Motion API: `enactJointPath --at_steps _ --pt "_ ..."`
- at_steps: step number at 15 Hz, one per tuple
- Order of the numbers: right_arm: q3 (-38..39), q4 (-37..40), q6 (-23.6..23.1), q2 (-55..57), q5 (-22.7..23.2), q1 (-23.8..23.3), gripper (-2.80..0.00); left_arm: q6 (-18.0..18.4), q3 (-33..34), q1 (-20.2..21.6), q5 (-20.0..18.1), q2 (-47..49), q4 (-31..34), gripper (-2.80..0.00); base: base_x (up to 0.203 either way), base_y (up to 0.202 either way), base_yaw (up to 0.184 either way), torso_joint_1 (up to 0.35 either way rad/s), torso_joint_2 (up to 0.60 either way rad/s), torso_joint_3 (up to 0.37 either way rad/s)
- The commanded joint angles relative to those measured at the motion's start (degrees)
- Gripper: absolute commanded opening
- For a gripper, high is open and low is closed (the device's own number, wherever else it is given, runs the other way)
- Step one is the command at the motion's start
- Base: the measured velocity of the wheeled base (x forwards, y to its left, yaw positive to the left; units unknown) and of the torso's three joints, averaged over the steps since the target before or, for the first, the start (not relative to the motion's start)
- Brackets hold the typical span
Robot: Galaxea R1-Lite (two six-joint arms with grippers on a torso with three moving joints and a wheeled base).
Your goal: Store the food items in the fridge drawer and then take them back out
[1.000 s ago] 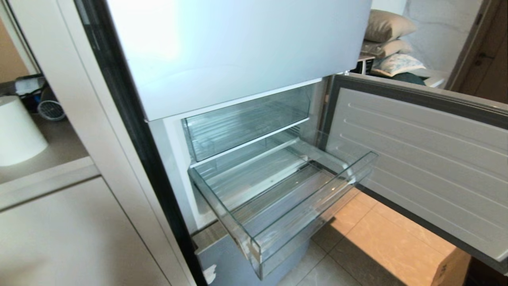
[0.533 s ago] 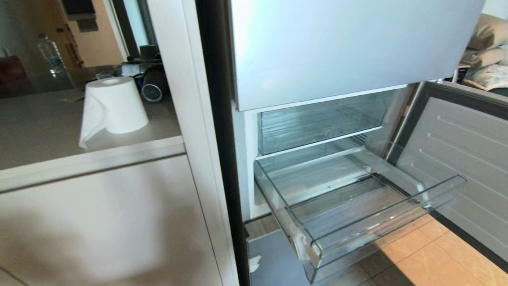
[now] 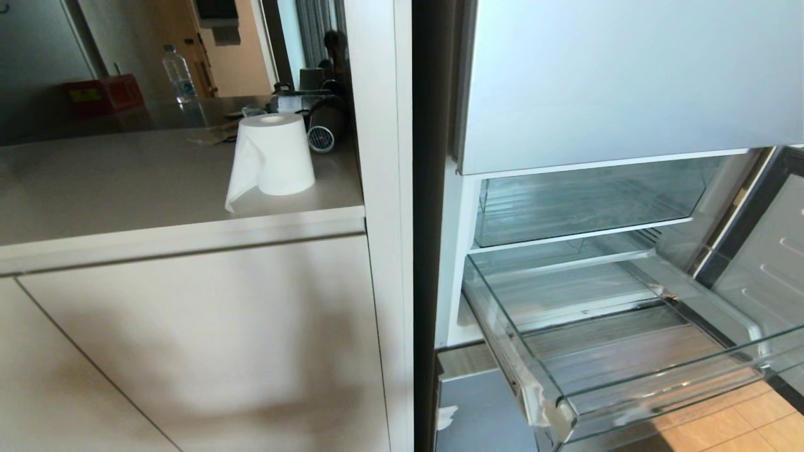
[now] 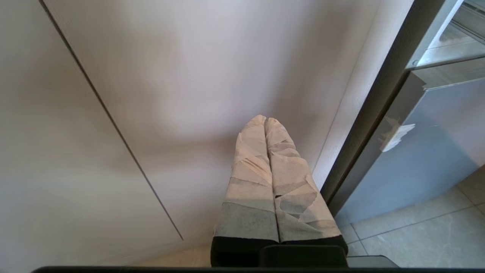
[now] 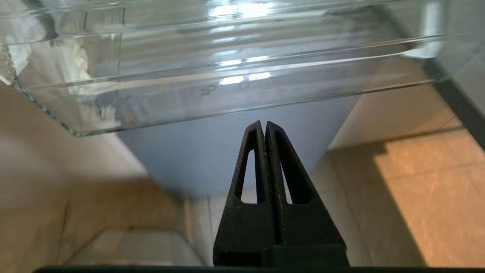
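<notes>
The right pincer [image 5: 265, 125] is pressed together, holding nothing, below the pulled-out, empty fridge drawer [image 3: 628, 389]; no food stored yet.

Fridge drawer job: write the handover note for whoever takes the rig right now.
Left gripper: shut, empty, pointing at the pale cabinet front beside the fridge.
Right gripper: shut, empty, low in front of the fridge drawer, tips below its clear front wall.
Fridge drawer: pulled out, nothing in it. The smaller clear compartment above also looks empty.
Food items: in no view. The countertop to the left shows a paper roll and clutter behind it, no fruit.
Done: drawer is open. Whether the fruit has already been stored and removed cannot be told.
Left: find the fruit before going further.
</notes>
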Motion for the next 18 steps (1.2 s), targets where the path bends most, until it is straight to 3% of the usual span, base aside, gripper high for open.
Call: enactJointPath --at_steps 1,4,8,13,14,16,18 --pt "-1.06 -4.23 0.16 21.13 0.15 0.25 -2.8 -0.02 0.01 0.0 0.03 -0.02 -0.01 -2.8 0.0 0.0 0.0 0.0 0.0 0.0" --pt "-3.45 -12.92 0.22 41.51 0.4 0.72 -2.8 -0.02 0.01 0.0 0.03 -0.02 0.07 -2.8 0.0 0.0 0.0 0.0 0.0 0.0" --pt "-10.04 -18.55 0.54 59.72 1.49 1.07 -2.8 -0.02 0.01 -0.01 0.03 -0.02 0.07 -2.8 0.0 0.0 0.0 0.0 0.0 0.0" --pt "-25.1 -22.5 1.15 71.49 11.7 1.22 -2.8 -0.02 0.01 0.0 0.03 -0.02 0.07 -2.8 0.0 0.0 0.0 0.0 0.0 0.0" --pt "-28.22 -24.33 2.87 74.26 14.19 1.25 -2.8 0.0 0.01 -0.04 0.03 -0.02 0.07 -2.8 0.0 0.0 0.0 0.0 0.0 0.0" --pt "-30.35 -32.52 13.09 76.45 16.41 2.02 -2.8 -0.02 0.01 0.0 0.03 -0.02 0.07 -2.8 0.0 0.0 0.0 0.0 0.0 0.0" --pt "-26.82 -34.53 15.08 71.9 15.88 2.22 -2.8 -0.02 0.01 -0.08 0.03 -0.02 0.04 -2.8 0.0 0.0 0.0 0.0 0.0 0.0"
